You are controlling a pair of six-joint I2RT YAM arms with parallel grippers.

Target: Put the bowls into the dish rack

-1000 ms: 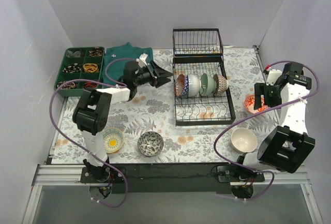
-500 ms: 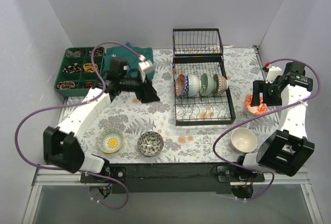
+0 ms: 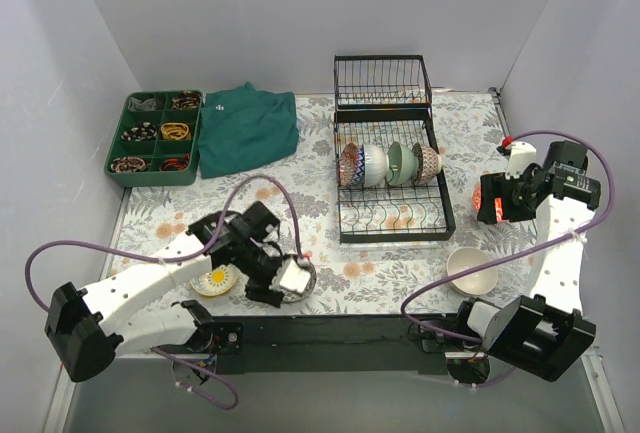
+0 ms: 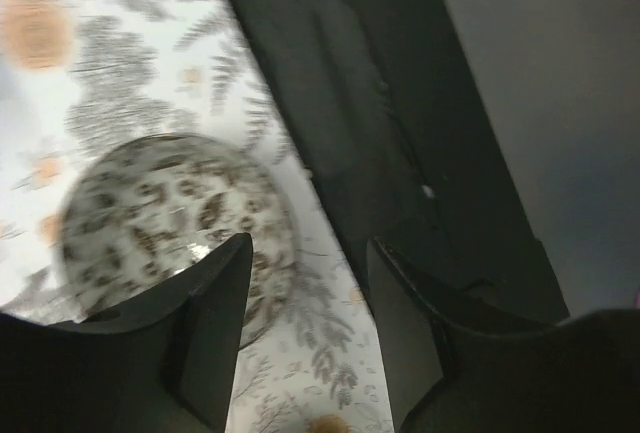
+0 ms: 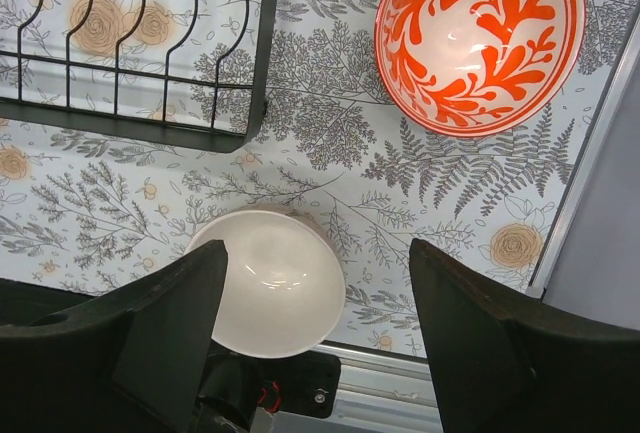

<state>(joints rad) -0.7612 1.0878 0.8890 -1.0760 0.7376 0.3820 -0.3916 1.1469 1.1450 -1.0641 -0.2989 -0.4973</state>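
Fingers spread on the left gripper [image 4: 308, 248] down at the near edge: one black finger [image 4: 215, 323] sits over the inside of the black-and-white patterned ceramic bowl [image 4: 150, 218], the other outside its rim, nothing clamped. Just left of it, the small yellow-sun bowl [image 3: 211, 281] rests on the floral tablecloth [image 3: 320, 213], half hidden under the arm. Near right, the plain cream bowl [image 5: 270, 288] stands alone. Above the cloth hangs the right gripper [image 5: 318, 253], jaws wide and empty, with the red-orange leaf-patterned bowl [image 5: 478, 38] lying just off the rack's right side. Mid-table, the black wire dish rack [image 3: 392, 215] holds four on edge in one row: red-patterned bowl [image 3: 350, 165], whitish bowl [image 3: 375, 164], pale green bowl [image 3: 400, 164], brown-patterned bowl [image 3: 428, 161]. Its smaller wire basket section [image 3: 382, 81] sits at the far end. Back left, a dark green cloth [image 3: 248, 128] lies beside a green compartment tray [image 3: 133, 118].
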